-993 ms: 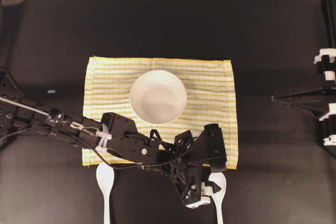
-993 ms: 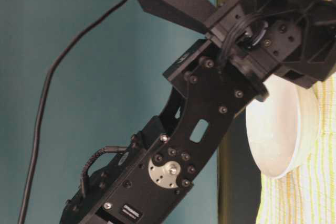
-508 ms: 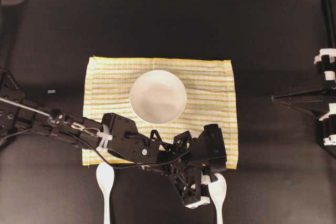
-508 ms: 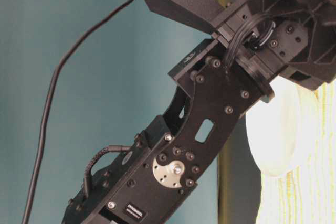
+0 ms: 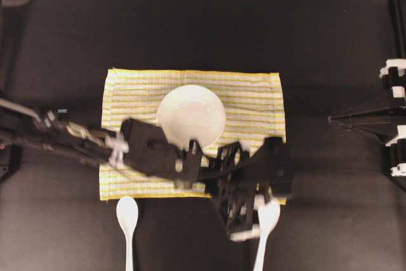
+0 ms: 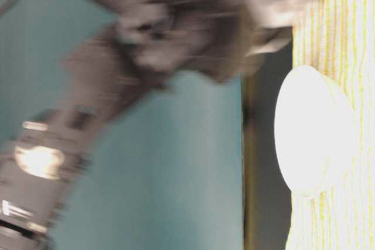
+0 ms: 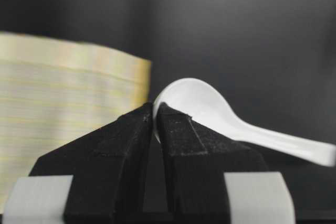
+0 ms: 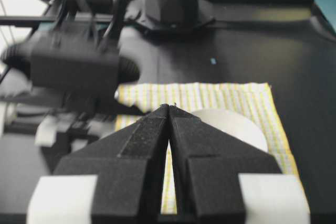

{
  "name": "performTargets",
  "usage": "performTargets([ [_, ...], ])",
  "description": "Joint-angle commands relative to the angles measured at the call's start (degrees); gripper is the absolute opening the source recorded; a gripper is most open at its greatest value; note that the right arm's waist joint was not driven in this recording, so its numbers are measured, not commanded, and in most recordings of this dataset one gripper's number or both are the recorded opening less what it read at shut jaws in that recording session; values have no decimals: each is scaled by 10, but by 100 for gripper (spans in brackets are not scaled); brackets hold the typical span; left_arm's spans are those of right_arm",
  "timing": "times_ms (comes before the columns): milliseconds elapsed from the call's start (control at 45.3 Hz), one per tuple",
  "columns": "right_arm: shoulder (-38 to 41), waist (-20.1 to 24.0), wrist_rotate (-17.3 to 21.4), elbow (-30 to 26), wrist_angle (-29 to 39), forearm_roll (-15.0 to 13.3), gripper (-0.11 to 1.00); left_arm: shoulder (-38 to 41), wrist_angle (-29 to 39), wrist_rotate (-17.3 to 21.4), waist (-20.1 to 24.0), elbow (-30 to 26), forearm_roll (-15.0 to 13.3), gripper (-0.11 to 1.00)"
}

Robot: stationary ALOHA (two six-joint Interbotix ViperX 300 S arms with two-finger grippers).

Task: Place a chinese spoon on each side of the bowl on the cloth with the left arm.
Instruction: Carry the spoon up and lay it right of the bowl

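Left spoon (image 5: 127, 215) lying untouched off cloth's (image 5: 127, 96) near-left corner; bowl (image 5: 191, 117) sitting mid-cloth. Left gripper (image 5: 252, 219), open a second ago, now clenching rim of right spoon (image 5: 267, 219) and lifting it, arm blurring. Judged: first pickup secured. Right gripper (image 8: 170, 109) closed, empty, parked at table's right edge.

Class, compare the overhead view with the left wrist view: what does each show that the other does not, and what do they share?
Overhead alone: the bowl on the cloth, and a second spoon lying on the table off the cloth's near edge. Left wrist alone: the left gripper fingers pinching the rim of the spoon. Both: that spoon and the striped cloth.
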Motion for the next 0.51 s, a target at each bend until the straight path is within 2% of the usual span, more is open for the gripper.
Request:
performTargets([
  [0, 3, 0, -1, -4, -3, 1, 0, -35, 63, 29, 37, -38, 2, 6],
  [110, 1, 0, -1, -3, -1, 1, 0, -42, 132, 63, 76, -75, 2, 6],
  [221, -1, 1, -1, -2, 0, 1, 0, -40, 171, 96, 108, -106, 1, 6],
  [331, -3, 0, -1, 0, 0, 2, 0, -35, 190, 116, 126, -122, 1, 6],
  [486, -4, 0, -1, 2, 0, 2, 0, -35, 188, 119, 144, -112, 2, 6],
])
